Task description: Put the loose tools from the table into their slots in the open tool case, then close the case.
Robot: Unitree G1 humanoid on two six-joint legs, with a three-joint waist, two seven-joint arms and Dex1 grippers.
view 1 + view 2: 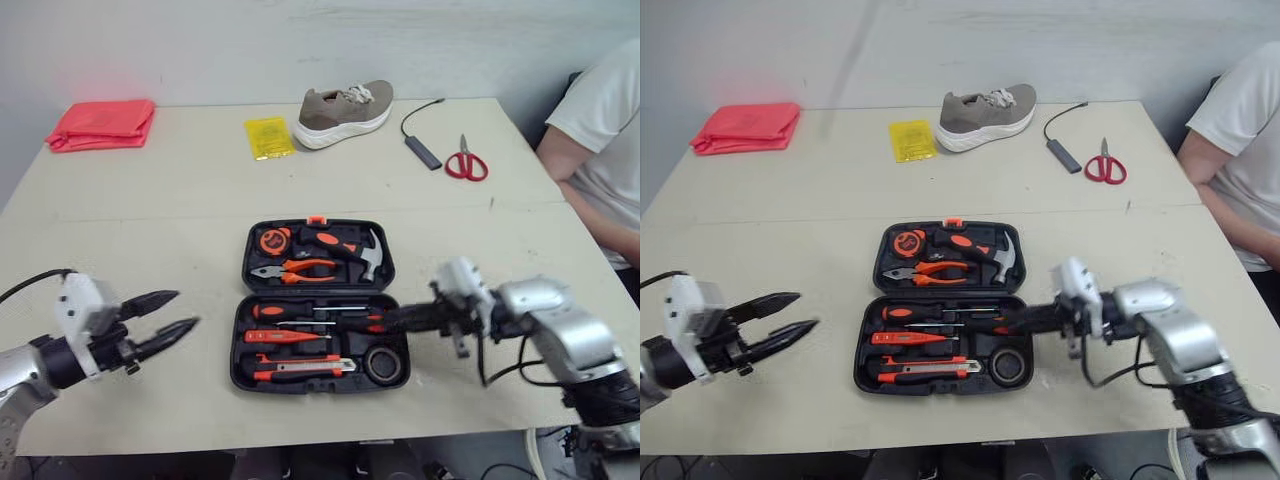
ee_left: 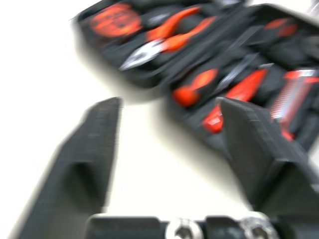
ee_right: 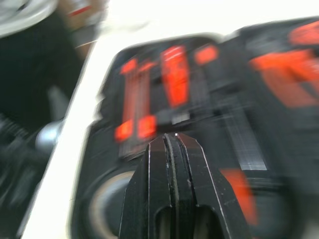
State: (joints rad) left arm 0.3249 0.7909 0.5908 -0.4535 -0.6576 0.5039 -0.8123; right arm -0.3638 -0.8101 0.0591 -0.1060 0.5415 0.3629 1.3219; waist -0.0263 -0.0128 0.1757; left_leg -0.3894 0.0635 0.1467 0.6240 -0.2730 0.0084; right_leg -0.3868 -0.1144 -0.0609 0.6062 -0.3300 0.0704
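Left end effector point(image 1: 185, 309): we see its two black fingers spread apart and holding nothing, above the pale tabletop point(image 1: 150, 220) at 8 o'clock from the case and apart from it.
Right end effector point(image 1: 374, 322): closed, its fingers pressed together; it reaches in from 3 o'clock, with the tips over the near half of the case. We cannot tell whether they touch a tool.
Black plastic tool case point(image 1: 237, 345): lies open and flat at the middle of the tabletop, with the lid half on the far side.
Near half: orange utility knife point(image 1: 300, 368) at the front, black tape roll point(image 1: 383, 364) at 3 o'clock from it, and orange-handled screwdrivers point(image 1: 300, 311) behind.
Far half: orange round tape measure point(image 1: 273, 241), orange-handled pliers point(image 1: 295, 270), steel-headed hammer point(image 1: 365, 255).
Yellow packet point(image 1: 270, 137): 11 o'clock from the case, well apart.
Taupe sneaker point(image 1: 345, 112): 12 o'clock.
Red-handled scissors point(image 1: 466, 160): 1 o'clock.
Folded red cloth point(image 1: 102, 125): 10 o'clock, at the far corner.
Person in a white shirt point(image 1: 600, 150): 2 o'clock, beside the tabletop.
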